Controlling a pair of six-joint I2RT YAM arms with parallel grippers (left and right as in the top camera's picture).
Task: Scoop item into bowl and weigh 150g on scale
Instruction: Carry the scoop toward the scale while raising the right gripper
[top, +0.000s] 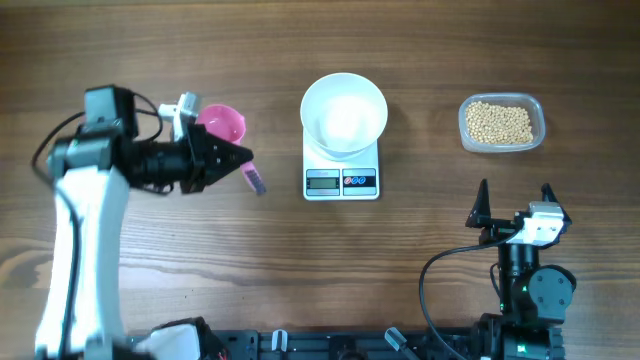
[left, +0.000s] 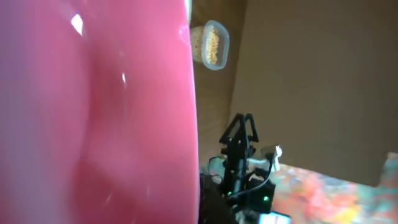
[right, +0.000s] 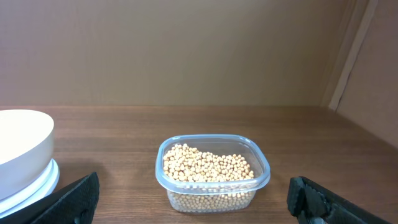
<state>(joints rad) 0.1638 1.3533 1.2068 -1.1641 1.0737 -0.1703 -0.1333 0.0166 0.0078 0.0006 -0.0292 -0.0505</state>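
In the overhead view, we see the white bowl (top: 344, 113) sitting on the digital scale (top: 342, 172) near the middle of the wooden table (top: 400, 260), and the bowl looks empty. The soybeans (top: 500, 122) lie in a clear plastic container (top: 463, 125) at about 3 o'clock from the bowl, well apart from it. At 9 o'clock from the scale, the left gripper (top: 238, 160) has its jaws closed on a pink scoop (top: 224, 124). The scoop's cup shows just beyond the fingers at 12 o'clock, and a purple end (top: 254, 180) sticks out toward 5 o'clock. In the left wrist view, pink plastic fills the left half of the frame. The right gripper (top: 515, 203) sits at 4 o'clock from the scale with its jaws spread wide and nothing between them. Its wrist camera looks straight at the container of beans.
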